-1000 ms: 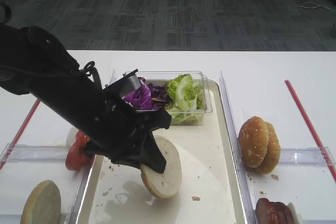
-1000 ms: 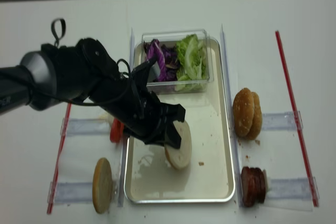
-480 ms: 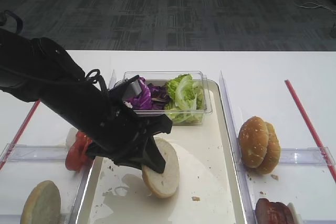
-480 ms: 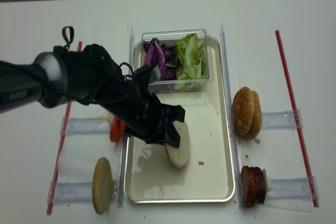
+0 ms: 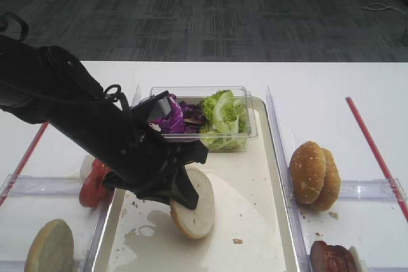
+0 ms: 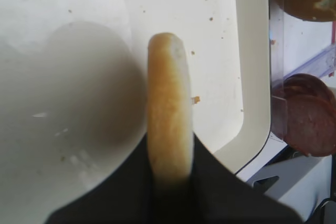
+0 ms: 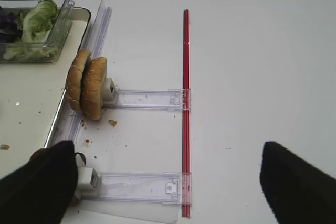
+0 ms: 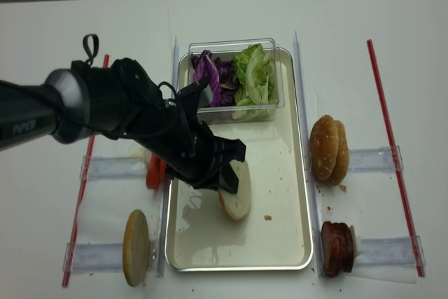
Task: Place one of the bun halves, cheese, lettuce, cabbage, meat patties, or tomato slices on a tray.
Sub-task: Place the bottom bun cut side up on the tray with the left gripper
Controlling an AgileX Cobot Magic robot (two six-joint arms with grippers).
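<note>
L gripper [image 5: 183, 190] jaws clenched on a bun half [image 5: 193, 203], held on edge w/ pale cut face toward lower right of the high view; in the L wrist view the tan rim [image 6: 169, 108] runs straight up from between the black fingers. Bun sits at mid-lower frame, its lower edge at or just above the cream, crumb-speckled floor of the metal tray [image 5: 281, 221] — contact can't be told. Black L arm slants from upper left down to centre. At the tray's far end, upper centre, a clear plastic box [image 5: 252, 133] w/ purple cabbage [image 5: 171, 117] at left and lettuce [image 5: 224, 114] at right. Left of tray: tomato slices [image 5: 92, 185] at mid-left, a second bun half [image 5: 50, 247] in the lower left corner. Right of tray: sesame buns [image 5: 313, 176] standing on edge at mid-right, meat patties [image 5: 331, 258] at lower right. R gripper [image 7: 173, 182]: jaws wide apart, dark tips in both lower corners of its wrist view, holding nothing
</note>
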